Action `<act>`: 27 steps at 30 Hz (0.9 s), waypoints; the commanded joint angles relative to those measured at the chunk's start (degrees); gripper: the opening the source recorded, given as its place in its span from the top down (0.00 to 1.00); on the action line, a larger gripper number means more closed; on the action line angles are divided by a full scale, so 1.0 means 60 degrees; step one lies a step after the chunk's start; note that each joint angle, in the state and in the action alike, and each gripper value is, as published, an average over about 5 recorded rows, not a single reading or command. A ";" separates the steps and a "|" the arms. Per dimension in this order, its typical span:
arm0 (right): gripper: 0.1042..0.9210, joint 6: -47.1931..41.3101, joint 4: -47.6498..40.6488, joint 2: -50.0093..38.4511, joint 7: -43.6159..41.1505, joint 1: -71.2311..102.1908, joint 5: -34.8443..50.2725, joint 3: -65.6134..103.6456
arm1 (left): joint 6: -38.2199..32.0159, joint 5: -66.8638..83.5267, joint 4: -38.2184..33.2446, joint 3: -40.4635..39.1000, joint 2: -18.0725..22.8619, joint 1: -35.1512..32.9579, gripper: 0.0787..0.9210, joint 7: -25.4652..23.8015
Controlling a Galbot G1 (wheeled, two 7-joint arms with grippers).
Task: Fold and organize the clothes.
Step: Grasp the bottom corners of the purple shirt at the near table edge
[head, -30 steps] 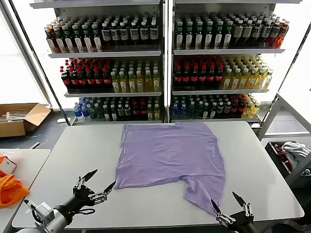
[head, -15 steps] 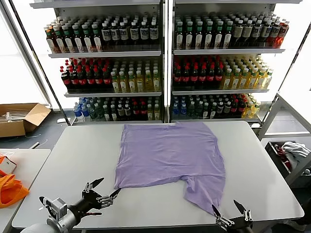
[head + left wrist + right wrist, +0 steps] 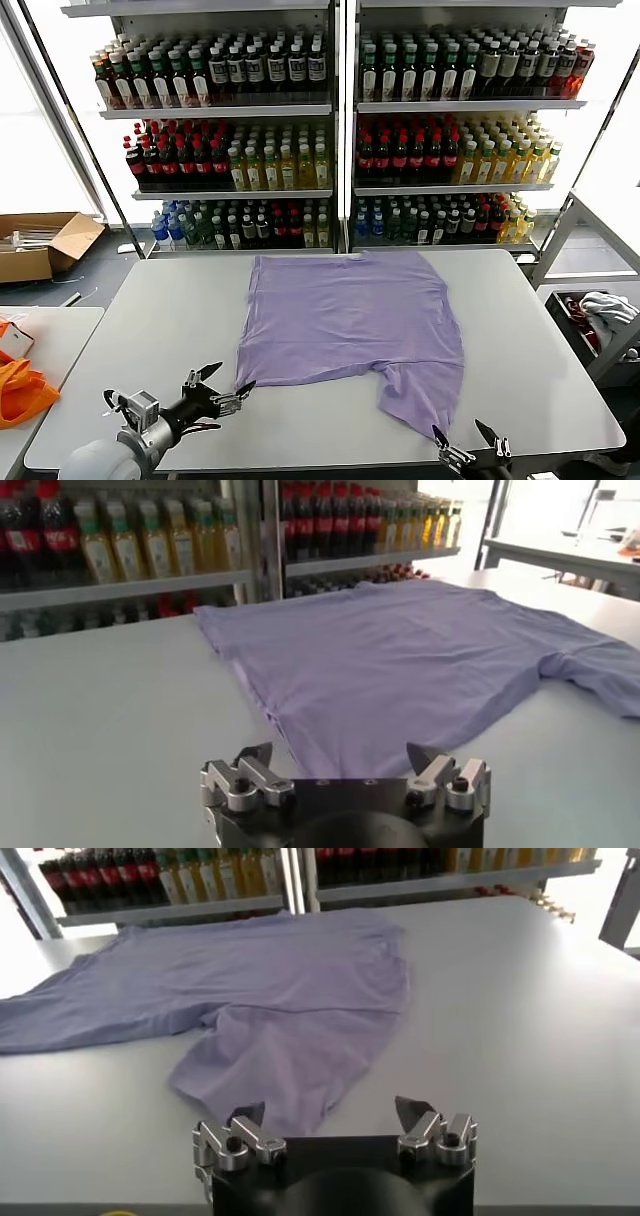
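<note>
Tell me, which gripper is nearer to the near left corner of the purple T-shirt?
Left. The left gripper, open, is just beside that corner of the T-shirt, not touching it. The right gripper, open, sits by the table's near edge, below the sleeve.

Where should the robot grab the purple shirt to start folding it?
Probably the T-shirt's near corners. The open left gripper is almost at the near-left hem corner, coming low from the table's front edge. The open right gripper faces the near-right flap, which lies flat.

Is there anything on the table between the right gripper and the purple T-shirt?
No. In the right wrist view, the open right gripper faces the T-shirt with only bare white table between them.
</note>
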State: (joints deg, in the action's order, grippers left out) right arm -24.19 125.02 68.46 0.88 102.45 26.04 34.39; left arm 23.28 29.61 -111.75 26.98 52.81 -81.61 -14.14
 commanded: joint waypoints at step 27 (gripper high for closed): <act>0.99 0.0170 -0.0100 0.0211 -0.0108 0.0183 -0.0342 -0.0390 | 0.0026 0.0004 0.0625 -0.0290 0.0849 0.0022 0.40 -0.0062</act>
State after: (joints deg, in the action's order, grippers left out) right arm -23.51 124.40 69.31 0.23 102.66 24.25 32.04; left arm 23.46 29.75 -108.23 25.49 57.08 -80.56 -14.26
